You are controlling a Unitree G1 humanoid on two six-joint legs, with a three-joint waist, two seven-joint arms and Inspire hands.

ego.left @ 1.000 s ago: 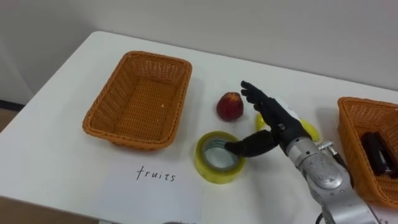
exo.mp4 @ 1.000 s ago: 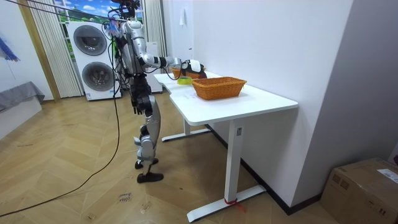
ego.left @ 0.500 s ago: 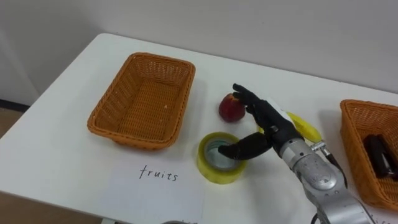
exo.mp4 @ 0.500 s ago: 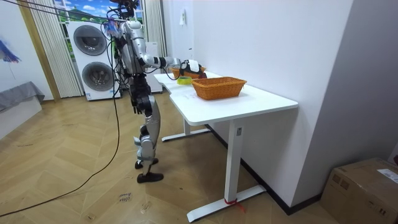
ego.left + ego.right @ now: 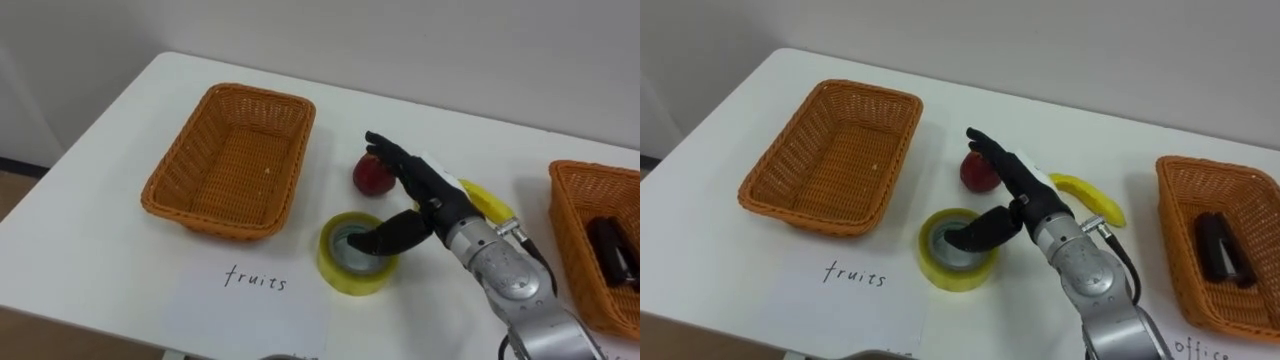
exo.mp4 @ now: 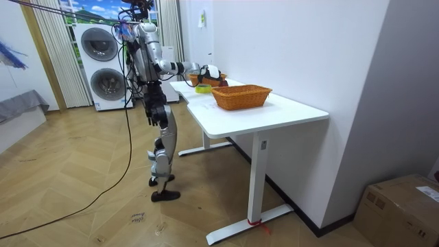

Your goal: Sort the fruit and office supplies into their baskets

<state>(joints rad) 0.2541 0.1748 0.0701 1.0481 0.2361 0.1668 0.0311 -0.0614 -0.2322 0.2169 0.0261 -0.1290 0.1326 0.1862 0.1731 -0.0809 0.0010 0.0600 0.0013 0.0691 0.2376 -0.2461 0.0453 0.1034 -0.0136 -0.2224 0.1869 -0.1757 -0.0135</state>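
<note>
A red apple (image 5: 371, 176) (image 5: 977, 172) lies on the white table (image 5: 120, 250) right of the empty fruit basket (image 5: 232, 160) (image 5: 830, 155). In front of it sits a yellow tape roll (image 5: 350, 262) (image 5: 955, 256). My right hand (image 5: 420, 192) (image 5: 1015, 190) is open above them, fingers stretched over the apple's right side and thumb reaching over the roll's hole. A yellow banana (image 5: 487, 203) (image 5: 1090, 198) lies behind the wrist. The second basket (image 5: 597, 245) (image 5: 1206, 245) at the right holds a dark office item (image 5: 614, 250) (image 5: 1218, 247).
A sheet (image 5: 250, 300) marked for fruits lies at the table's front edge before the left basket. In the room view the robot stands at the table's far end near two stacked washing machines (image 6: 103, 58).
My right hand has moved left, its fingers now reaching over the apple and its thumb further over the tape roll. The camera has shifted slightly.
</note>
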